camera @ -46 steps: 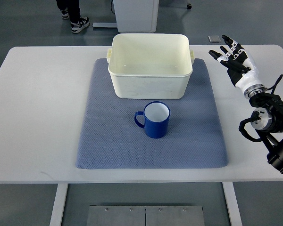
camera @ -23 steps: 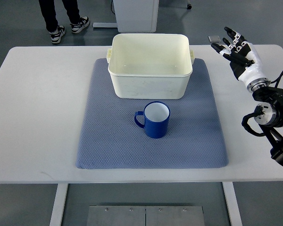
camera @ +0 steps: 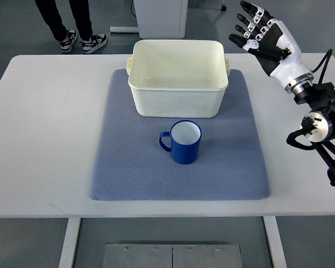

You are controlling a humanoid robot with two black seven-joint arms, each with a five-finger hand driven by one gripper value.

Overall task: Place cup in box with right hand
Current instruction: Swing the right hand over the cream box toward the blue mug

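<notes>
- Right hand point(camera: 262, 34): raised above the table's far right corner, fingers point(camera: 243, 21) spread apart and holding nothing; its arm enters from the right edge. It is well apart from the cup.
- Left hand: not visible.
- Cup point(camera: 182, 142): blue, white inside, upright on the mat point(camera: 128, 167), just in front of the box and not touching it. The handle point(camera: 165, 142) points to the picture's left, away from the working arm.
- Box point(camera: 178, 76): cream, open-topped and apparently empty, on the mat's far half.
- Table point(camera: 44, 139): white; it carries the mat. A person's legs point(camera: 70, 22) stand on the floor beyond the far left corner.
- Stage, as judged: the reach has not begun; the cup is ungrasped and the task is at its start.
- Risk 1: with the handle on the far side, the hand would likely have to wrap the smooth body; a shallow or off-centre grip could let the cup slip or tip.
- Risk 2: the cup stands close to the box's near wall, so fingers closing behind it may strike the wall or push the cup against it.
- Risk 3: a lift too low to clear the rim would knock the cup against the box and shift it on the mat.
</notes>
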